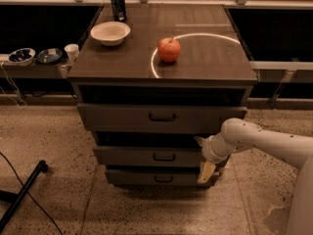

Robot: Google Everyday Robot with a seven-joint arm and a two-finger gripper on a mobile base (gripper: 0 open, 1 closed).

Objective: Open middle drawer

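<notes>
The gripper (207, 166) sits at the 3 o'clock end of the middle drawer (127, 156); it is fully open. Seemingly off the handle (164, 156), it may slip.

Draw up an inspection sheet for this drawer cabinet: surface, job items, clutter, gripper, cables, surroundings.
Surface: dark brown wooden cabinet top, with a bright curved light streak across it.
Job's things: grey-brown wooden middle drawer, small dark bar handle at centre with nothing on it; dark gap above its front.
Clutter: white round bowl, red apple and dark drink can on the top, all apart.
Gripper: pale two-finger gripper points down at the middle drawer's right end, right of the handle.
Cables: thin black cable on the floor, left.
Surroundings: speckled floor; small white cup on a low shelf, left.
</notes>
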